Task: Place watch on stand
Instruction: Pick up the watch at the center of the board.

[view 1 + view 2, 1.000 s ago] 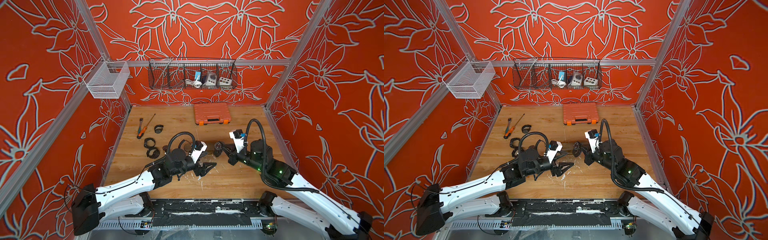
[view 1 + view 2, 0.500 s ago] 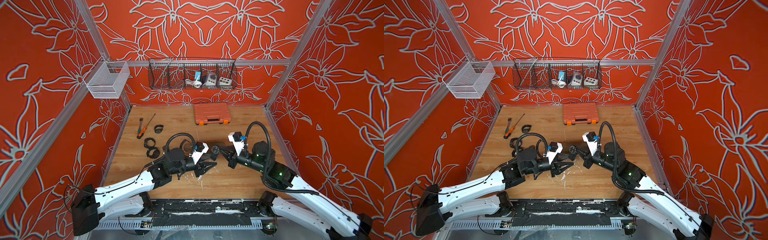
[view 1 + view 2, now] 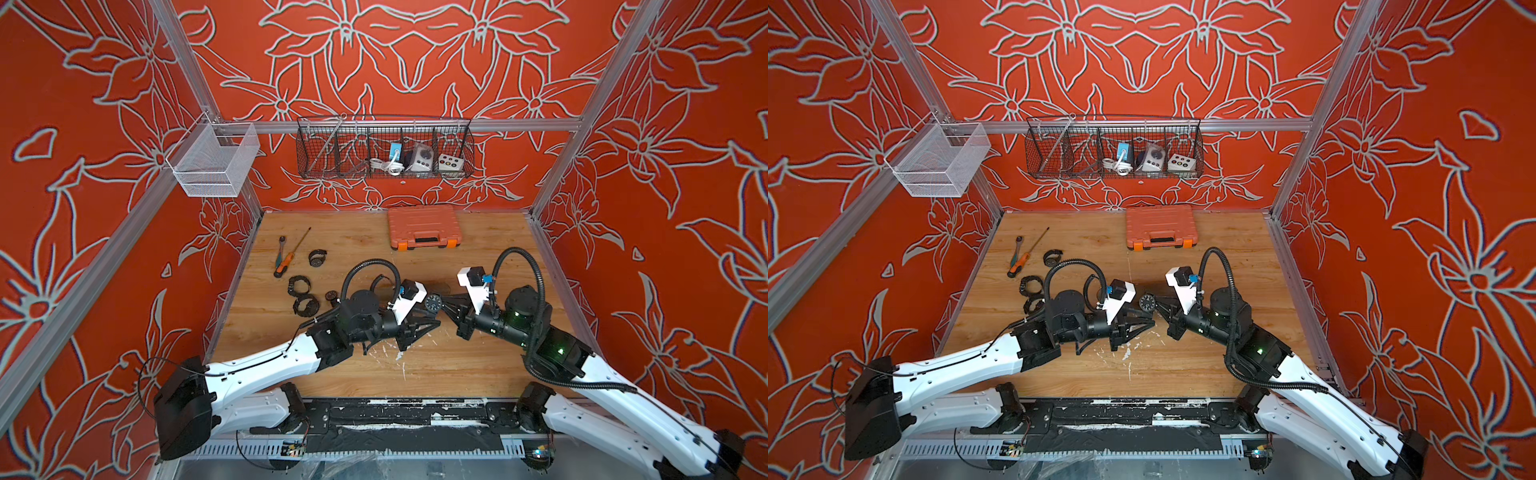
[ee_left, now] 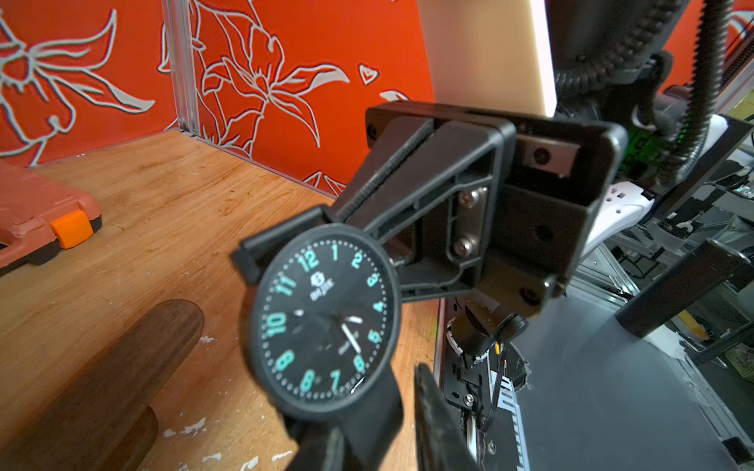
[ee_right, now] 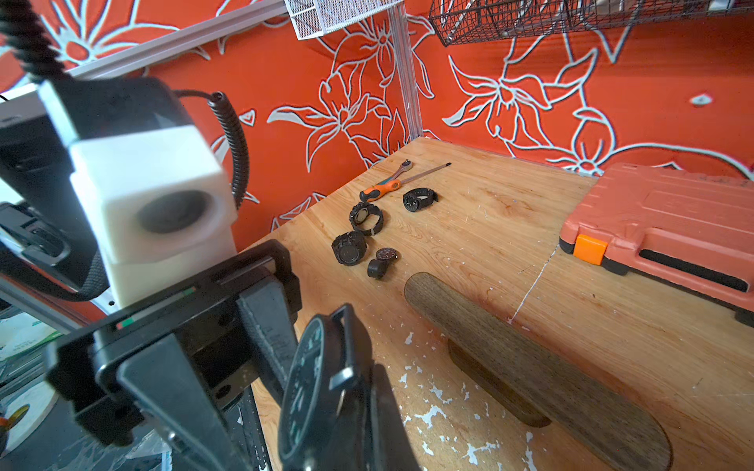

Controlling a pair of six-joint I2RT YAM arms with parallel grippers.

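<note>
Midair, frame centre, the watch (image 3: 433, 302) sits in the right gripper (image 4: 326, 220), clamped on its strap; left gripper (image 3: 432, 323) narrowed round lower strap, contact unclear. Stand (image 5: 530, 367) lies below.

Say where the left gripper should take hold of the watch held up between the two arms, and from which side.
Grip the free strap end just past the 6 on the watch, coming from the left arm's own side with the left gripper closing across the strap's flat faces. The right gripper clamps the strap by the 12, and the round dial offers no flat hold.
</note>
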